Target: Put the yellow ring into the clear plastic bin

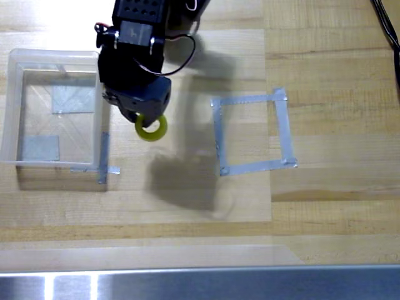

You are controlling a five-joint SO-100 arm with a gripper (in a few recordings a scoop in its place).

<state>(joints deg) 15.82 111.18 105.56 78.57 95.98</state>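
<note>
Black claw (142,117), nearest the lens, is clenched on the yellow ring (152,128), which hangs at its 5 o'clock tip just outside the bin wall. Clear plastic bin (14,106) sits on the desk (331,206) toward 9 o'clock, so the carry likely goes that way.

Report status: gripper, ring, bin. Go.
Gripper shut on yellow ring, carried above the table. Ring just right of clear plastic bin, not over it yet. Nothing between ring and the bin's right wall.
</note>
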